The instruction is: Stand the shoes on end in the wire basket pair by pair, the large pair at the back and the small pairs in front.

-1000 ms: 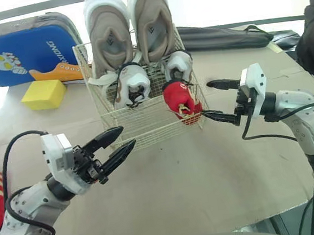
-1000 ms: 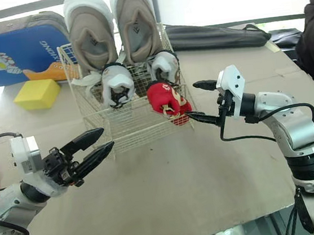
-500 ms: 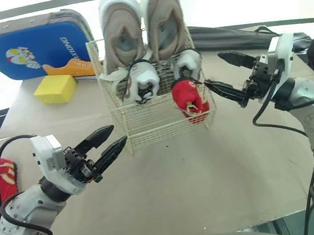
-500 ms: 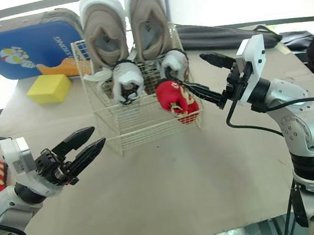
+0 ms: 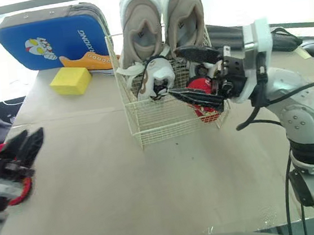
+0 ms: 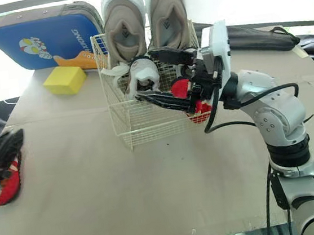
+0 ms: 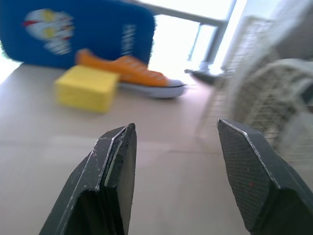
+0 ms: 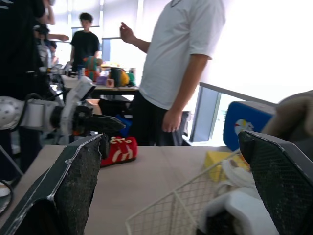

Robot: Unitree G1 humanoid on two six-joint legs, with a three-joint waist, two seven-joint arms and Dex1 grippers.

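Risk: the right gripper (image 5: 174, 72), fingers spread wide, reaches across the wire basket (image 5: 164, 127) with its lower finger over the red shoe (image 5: 206, 109) in the front right corner; a sweep could snag wire or topple the small white pair (image 5: 157, 82) beside it. The left gripper (image 7: 176, 127), spread and empty, hangs by the second red shoe (image 6: 5, 190) at the left edge of the table (image 5: 153, 180); a nudge could drop it.
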